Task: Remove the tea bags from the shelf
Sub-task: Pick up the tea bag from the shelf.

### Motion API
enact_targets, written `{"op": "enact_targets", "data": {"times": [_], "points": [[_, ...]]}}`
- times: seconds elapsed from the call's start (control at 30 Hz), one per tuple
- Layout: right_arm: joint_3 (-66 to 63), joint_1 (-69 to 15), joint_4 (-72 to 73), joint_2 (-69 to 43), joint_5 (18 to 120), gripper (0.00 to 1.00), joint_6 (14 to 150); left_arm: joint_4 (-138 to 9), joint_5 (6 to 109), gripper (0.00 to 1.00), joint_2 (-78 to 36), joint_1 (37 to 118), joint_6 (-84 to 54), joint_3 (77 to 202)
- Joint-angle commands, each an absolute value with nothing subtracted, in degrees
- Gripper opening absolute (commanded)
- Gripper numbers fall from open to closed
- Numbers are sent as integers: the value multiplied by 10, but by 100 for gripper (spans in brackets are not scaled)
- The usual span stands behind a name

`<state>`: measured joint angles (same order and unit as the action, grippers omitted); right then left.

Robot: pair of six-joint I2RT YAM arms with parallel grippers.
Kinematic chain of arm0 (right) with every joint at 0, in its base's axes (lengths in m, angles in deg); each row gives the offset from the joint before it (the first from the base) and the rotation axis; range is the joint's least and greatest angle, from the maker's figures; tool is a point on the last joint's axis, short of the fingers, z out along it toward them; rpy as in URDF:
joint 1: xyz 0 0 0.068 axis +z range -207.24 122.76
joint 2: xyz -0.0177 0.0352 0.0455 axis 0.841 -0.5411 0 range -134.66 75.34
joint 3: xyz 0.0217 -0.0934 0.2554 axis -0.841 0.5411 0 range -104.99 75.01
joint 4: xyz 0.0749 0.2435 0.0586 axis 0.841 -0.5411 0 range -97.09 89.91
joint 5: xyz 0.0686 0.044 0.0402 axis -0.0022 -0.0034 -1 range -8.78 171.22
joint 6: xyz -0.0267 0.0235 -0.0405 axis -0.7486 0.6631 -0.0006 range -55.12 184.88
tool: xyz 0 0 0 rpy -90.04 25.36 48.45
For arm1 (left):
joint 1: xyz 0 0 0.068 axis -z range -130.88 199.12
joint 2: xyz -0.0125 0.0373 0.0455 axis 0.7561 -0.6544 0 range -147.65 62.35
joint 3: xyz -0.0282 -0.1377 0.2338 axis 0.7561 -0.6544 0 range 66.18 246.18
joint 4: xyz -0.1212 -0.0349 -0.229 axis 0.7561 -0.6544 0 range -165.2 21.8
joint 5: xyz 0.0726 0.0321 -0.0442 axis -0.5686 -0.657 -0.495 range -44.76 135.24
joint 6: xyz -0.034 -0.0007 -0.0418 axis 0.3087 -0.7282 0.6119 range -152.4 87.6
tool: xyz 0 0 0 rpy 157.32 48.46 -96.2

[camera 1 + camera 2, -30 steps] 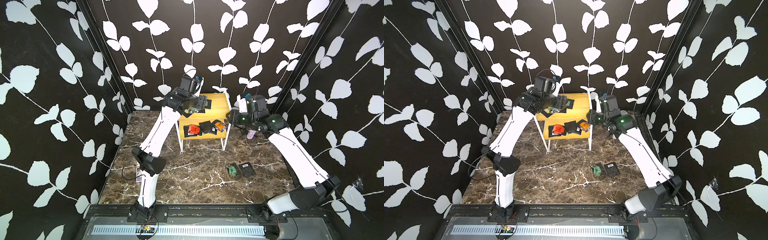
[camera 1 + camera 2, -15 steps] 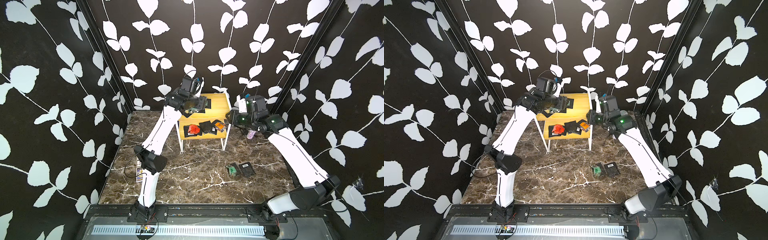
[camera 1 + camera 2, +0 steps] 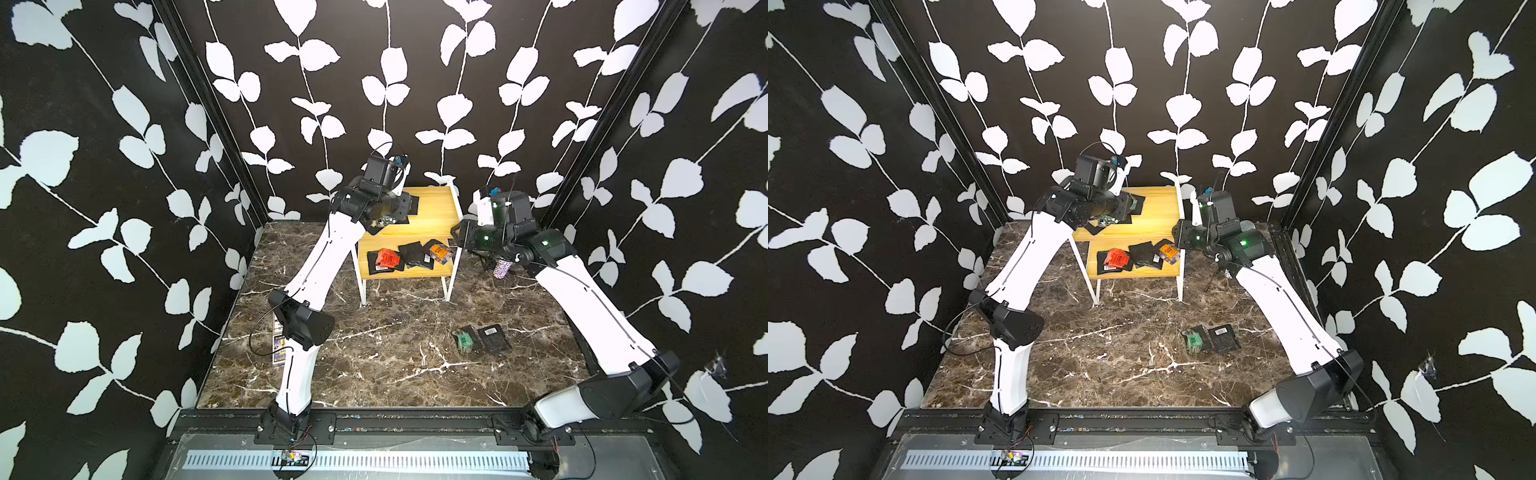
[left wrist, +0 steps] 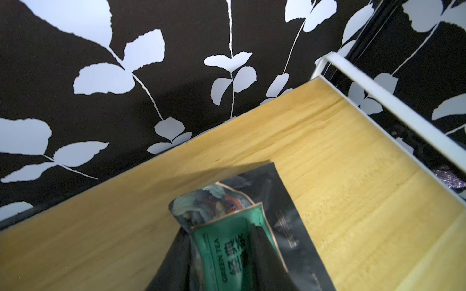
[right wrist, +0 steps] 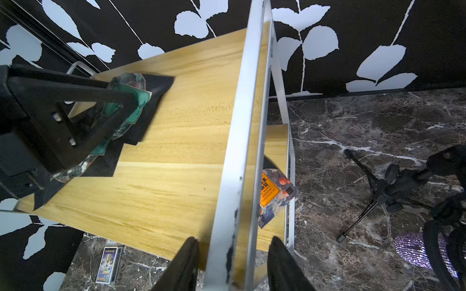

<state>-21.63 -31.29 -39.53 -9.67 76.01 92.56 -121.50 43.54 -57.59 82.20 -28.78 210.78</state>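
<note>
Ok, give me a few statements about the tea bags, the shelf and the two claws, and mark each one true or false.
1. Two flat black tea bags lie on the brown marble floor, off the white-framed stepped shelf. True.
2. The shelf's lower yellow wooden board is bare. False: a red-labelled sachet, a plain black sachet and an orange-labelled sachet lie on it.
3. The left claw has a green-labelled black sachet between its fingers at the upper yellow board. True.
4. The right claw holds the orange-labelled sachet. False: it holds nothing, and its jaws stand open either side of the shelf's white metal rail.
</note>
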Motion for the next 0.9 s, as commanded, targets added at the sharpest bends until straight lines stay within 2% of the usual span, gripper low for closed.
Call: {"op": "enact_targets", "data": {"times": [0.0,0.27,0.37,0.5,0.87], "points": [[-200,-317,-381,-87,757,45,928,-1267,447,29,-568,825,-284,2106],[-198,-317,-381,-86,754,45,932,-1241,458,17,-552,825,-277,2133],[-196,-317,-380,-86,753,45,933,-1231,466,8,-545,825,-275,2134],[-192,-317,-378,-84,752,45,935,-1225,474,1,-539,825,-268,2134],[-181,-317,-374,-76,751,45,937,-1194,517,0,-505,825,-228,2134]]}}
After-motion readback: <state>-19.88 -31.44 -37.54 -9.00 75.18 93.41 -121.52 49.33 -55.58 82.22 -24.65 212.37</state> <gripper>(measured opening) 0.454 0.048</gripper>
